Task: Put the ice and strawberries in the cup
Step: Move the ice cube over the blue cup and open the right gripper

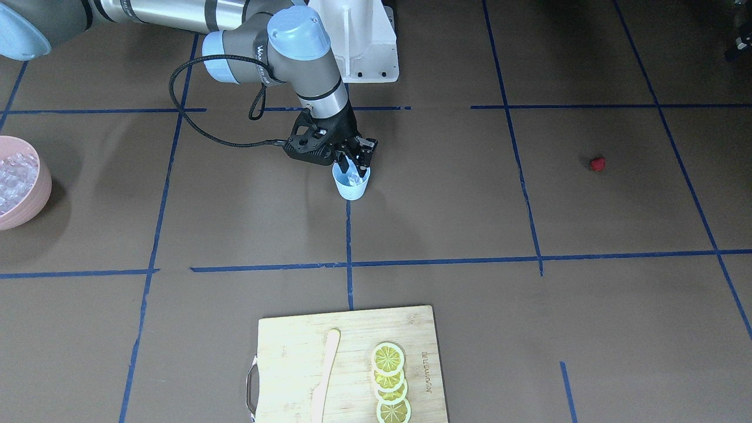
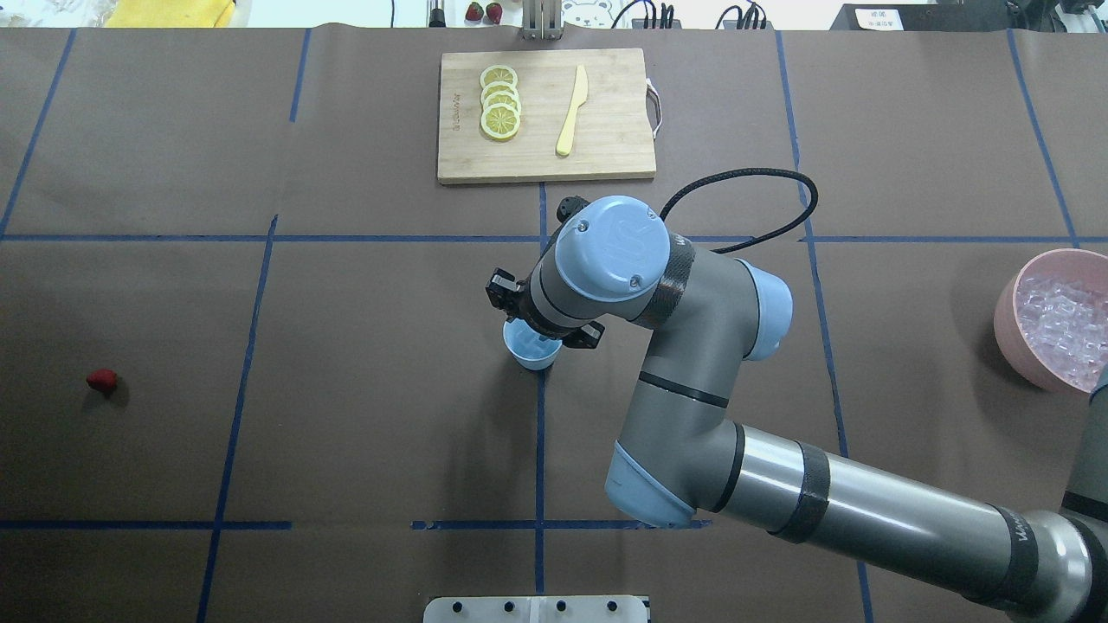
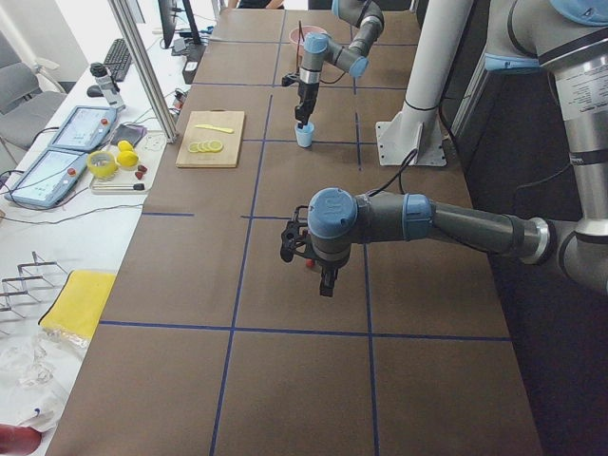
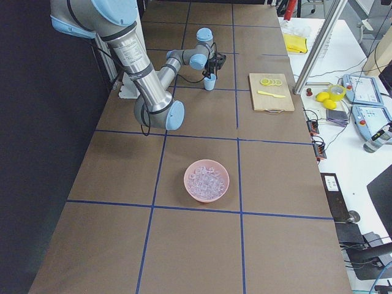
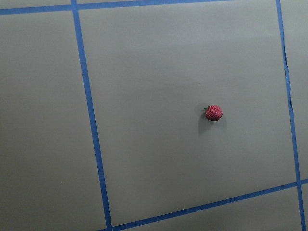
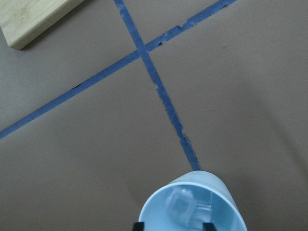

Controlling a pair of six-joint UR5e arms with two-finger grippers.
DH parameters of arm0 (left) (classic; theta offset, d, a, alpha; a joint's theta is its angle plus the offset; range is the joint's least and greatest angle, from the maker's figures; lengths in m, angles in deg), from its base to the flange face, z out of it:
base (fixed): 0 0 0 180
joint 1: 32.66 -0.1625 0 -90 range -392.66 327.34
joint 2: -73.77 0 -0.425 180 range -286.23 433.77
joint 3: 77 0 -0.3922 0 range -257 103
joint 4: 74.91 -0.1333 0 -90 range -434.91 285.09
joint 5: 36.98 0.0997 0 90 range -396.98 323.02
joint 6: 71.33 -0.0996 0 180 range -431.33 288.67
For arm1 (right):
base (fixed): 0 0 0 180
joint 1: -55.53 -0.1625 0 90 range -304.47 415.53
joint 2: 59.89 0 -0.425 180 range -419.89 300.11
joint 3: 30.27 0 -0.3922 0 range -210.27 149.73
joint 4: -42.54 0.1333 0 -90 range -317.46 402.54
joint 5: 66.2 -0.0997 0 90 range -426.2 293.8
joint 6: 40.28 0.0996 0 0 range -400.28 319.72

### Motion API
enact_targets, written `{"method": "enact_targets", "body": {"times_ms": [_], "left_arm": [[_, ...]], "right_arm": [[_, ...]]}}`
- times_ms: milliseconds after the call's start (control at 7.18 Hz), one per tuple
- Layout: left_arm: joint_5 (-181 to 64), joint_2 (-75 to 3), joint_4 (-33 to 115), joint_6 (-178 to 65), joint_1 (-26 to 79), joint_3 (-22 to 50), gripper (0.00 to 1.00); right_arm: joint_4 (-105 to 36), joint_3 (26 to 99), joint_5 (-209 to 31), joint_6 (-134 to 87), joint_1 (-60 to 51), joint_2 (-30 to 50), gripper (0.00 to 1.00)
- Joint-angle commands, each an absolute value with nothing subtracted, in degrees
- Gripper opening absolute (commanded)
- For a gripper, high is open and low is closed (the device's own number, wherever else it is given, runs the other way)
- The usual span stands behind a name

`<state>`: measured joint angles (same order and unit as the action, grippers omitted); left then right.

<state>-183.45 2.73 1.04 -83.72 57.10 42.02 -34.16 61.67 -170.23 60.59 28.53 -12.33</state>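
Observation:
The pale-blue cup stands upright at the table's middle, on a blue tape line. My right gripper hangs just above its rim, jaws apart and holding nothing. In the right wrist view the cup has a clear ice cube inside, blurred. The red strawberry lies alone on the table far to my left; it also shows in the left wrist view. My left gripper hovers over that area, and I cannot tell whether it is open or shut.
A pink bowl full of ice cubes stands at the far right. A wooden cutting board with lemon slices and a yellow knife lies at the far side. The right arm stretches across the right half.

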Motion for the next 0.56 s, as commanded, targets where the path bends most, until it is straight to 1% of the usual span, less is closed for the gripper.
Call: {"method": "enact_targets", "body": {"times_ms": [0,139,279,418], "left_arm": [[-182.8,2.8,8.6,-73.8,50.7,41.4,1.0],[-182.1,2.7,12.3,-69.1,47.6,41.3,1.0],[-176.8,2.7,17.0,-61.9,44.8,41.3,1.0],[-172.0,2.3,21.8,-52.0,39.4,41.2,1.0]], "right_arm": [[-33.9,62.8,-170.3,60.4,28.5,-12.2,1.0],[-34.4,65.2,-170.6,60.4,27.7,-11.6,1.0],[-34.6,71.6,-173.4,60.4,24.8,-8.0,1.0],[-37.4,79.1,-180.5,60.2,20.2,-2.6,1.0]]}}
